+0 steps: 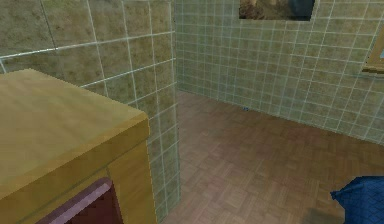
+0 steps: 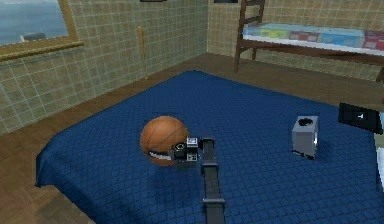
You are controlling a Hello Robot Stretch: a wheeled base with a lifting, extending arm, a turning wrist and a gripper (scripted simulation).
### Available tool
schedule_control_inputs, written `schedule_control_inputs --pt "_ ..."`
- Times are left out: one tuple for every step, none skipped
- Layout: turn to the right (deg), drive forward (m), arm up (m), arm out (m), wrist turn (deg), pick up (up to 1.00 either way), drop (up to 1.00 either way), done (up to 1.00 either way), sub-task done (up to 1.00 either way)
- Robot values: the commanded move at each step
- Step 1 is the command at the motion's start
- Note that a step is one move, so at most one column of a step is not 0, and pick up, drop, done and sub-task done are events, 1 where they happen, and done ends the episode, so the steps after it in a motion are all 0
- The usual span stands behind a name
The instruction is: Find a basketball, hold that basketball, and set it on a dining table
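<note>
An orange basketball (image 2: 163, 136) with dark seams lies on a large blue quilted bed (image 2: 250, 110) in the arm side view. The dark arm bar (image 2: 211, 190) rises from the bottom edge to the ball's lower right side. Its two white marker squares (image 2: 187, 150) sit against the ball. The gripper (image 2: 160, 156) lies along the ball's lower edge. I cannot tell whether it holds anything, since the ball rests on the bed right behind it.
A small grey box (image 2: 306, 136) and a flat dark device (image 2: 360, 117) lie on the bed's right part. A bunk bed (image 2: 310, 40) stands beyond, and a wooden-framed window (image 2: 35, 25) is at upper left. Ahead are a wooden cabinet (image 1: 60, 130), tiled walls and brown floor (image 1: 260, 160).
</note>
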Motion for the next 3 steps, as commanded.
schedule_control_inputs --pt "0.0 0.0 0.26 0.0 0.0 0.0 0.0 0.0 0.0" --pt "0.0 0.0 0.0 0.0 -45.0 0.0 0.0 0.0 0.0" --pt "0.0 0.0 0.0 0.0 -45.0 0.0 0.0 0.0 0.0"
